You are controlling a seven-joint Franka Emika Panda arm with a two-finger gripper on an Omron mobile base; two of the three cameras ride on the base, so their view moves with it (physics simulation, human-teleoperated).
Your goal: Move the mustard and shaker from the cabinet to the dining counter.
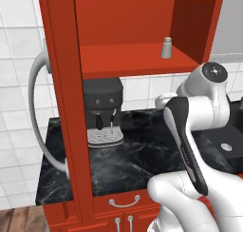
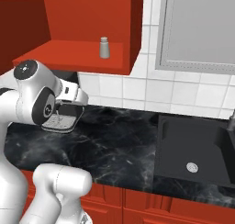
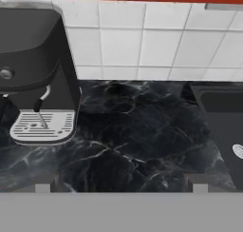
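The red wall cabinet (image 1: 133, 60) stands open, its door (image 1: 64, 98) swung out to the left with the curved silver handle (image 1: 35, 98) facing outward. The small grey shaker (image 1: 166, 47) stands upright at the right end of the inner shelf, also seen as the shaker (image 2: 104, 47) near the shelf's front edge. My gripper (image 3: 121, 187) is open with nothing between its wide-apart fingertips (image 3: 42, 187). It hangs below the shelf and looks down at the black countertop. The white hand (image 2: 73, 94) sits well under the shaker. The mustard and the dining counter are out of view.
A black coffee machine (image 1: 102, 110) stands under the cabinet on the black marble countertop (image 2: 119, 145). A dark sink (image 2: 197, 149) is sunk into it on the right. White tiles line the wall, with a grey window (image 2: 202, 25) above the sink. Red drawers (image 1: 126, 202) run below.
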